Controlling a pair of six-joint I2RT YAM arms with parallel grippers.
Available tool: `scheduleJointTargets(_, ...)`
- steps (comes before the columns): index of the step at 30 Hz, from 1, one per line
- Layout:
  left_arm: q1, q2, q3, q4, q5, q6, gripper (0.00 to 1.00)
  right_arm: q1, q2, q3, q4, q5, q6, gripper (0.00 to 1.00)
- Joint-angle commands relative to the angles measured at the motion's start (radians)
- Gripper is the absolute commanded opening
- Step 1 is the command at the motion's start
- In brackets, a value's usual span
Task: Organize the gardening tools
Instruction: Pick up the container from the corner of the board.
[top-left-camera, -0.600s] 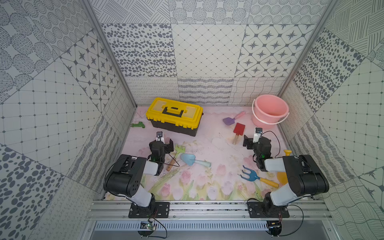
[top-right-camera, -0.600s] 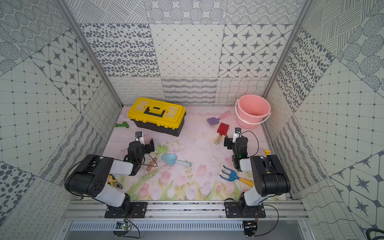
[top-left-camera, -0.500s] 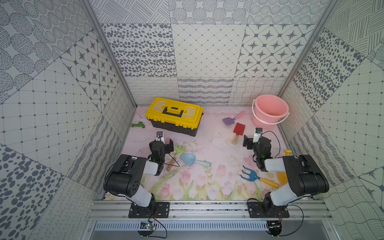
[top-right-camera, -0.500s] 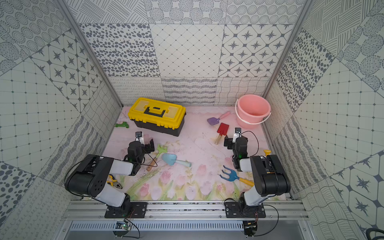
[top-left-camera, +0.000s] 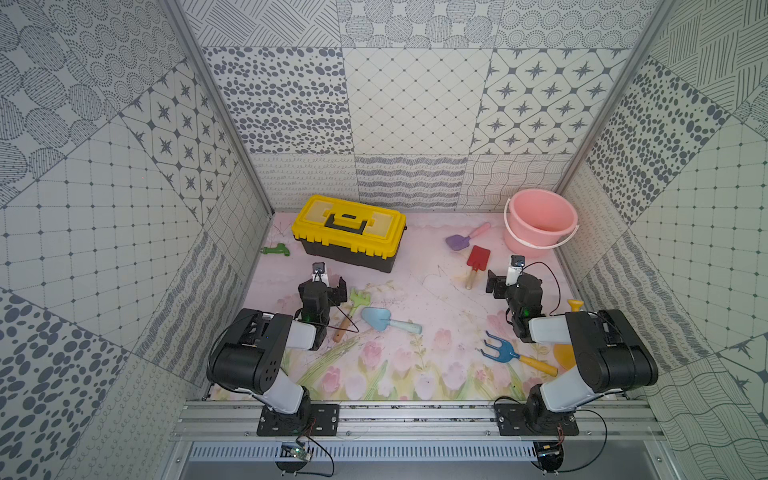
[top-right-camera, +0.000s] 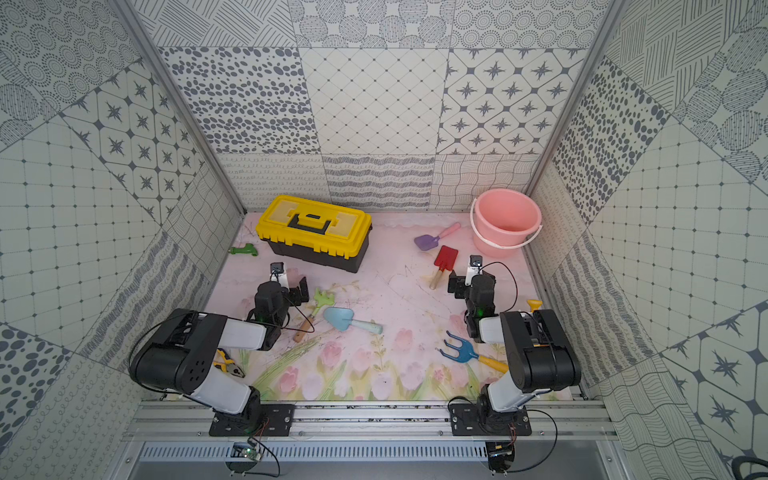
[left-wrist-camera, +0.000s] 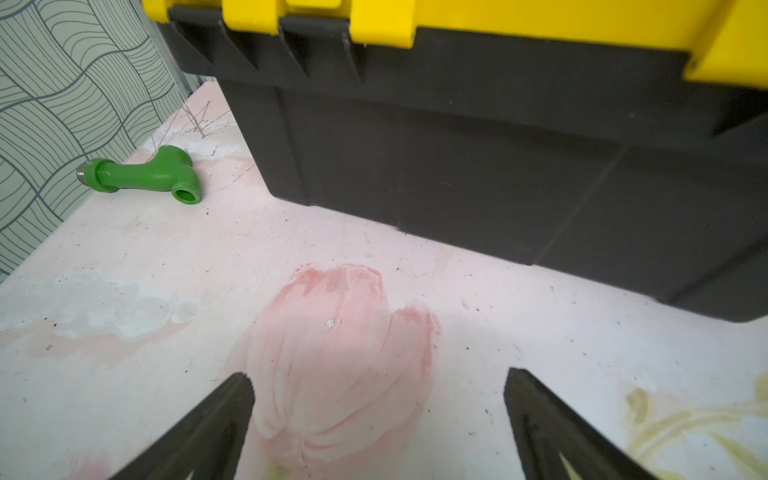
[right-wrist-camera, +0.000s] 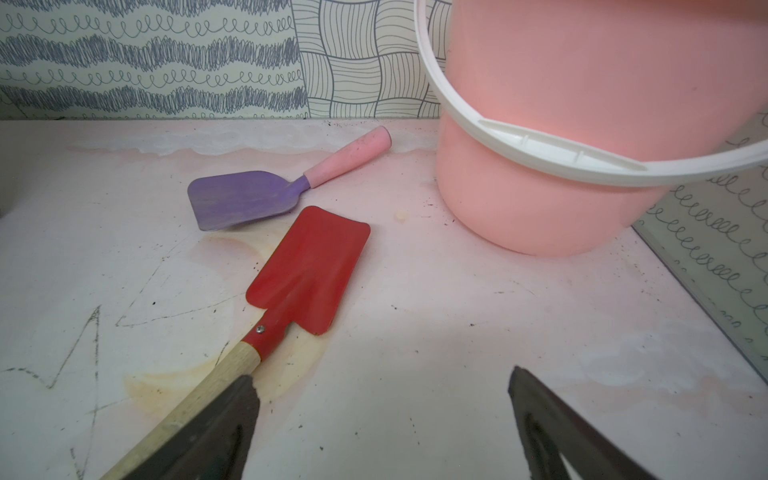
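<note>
While left gripper (left-wrist-camera: 378, 374) and right gripper (right-wrist-camera: 380, 378) sat wide open, empty, red spade (right-wrist-camera: 307, 270) handle ran past one right finger (right-wrist-camera: 216, 424); green rake (top-left-camera: 356, 299) lay beside left.

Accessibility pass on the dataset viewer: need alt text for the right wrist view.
A red square spade lies on the pale pink mat, its wooden handle partly hidden by the open right gripper. Beyond it lie a purple scoop with a pink handle and a pink bucket with a white handle, near the patterned wall.
</note>
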Motion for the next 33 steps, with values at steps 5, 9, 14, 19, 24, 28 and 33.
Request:
scheduleJointTargets(5,0.003,-0.084,0.003,-0.027,0.02,0.014,1.0,0.014,-0.013,0.001,0.041,0.052,0.0,0.97)
scheduleJointTargets(9,-0.007,-0.303,0.113,-0.366,-0.034,-0.041,0.99,0.052,-0.133,0.019,-0.078,0.177,0.004,0.97)
scheduleJointTargets(14,-0.005,-0.478,0.398,-0.884,-0.091,-0.32,1.0,0.067,-0.371,0.203,-0.58,0.345,0.307,0.97)
scheduleJointTargets(19,-0.007,-0.589,0.524,-1.172,-0.031,-0.637,1.0,0.031,-0.508,0.323,-0.942,0.309,0.688,0.97)
scheduleJointTargets(24,-0.035,-0.724,0.356,-1.12,0.134,-0.85,0.99,0.027,-0.545,0.331,-0.942,0.165,0.631,0.97)
scheduleJointTargets(28,-0.168,-0.779,0.261,-1.101,0.107,-0.856,0.99,0.026,-0.507,0.387,-1.028,0.167,0.621,0.97)
scheduleJointTargets(33,-0.334,-0.788,0.189,-1.064,0.111,-0.846,1.0,0.026,-0.424,0.492,-1.105,0.175,0.588,0.93)
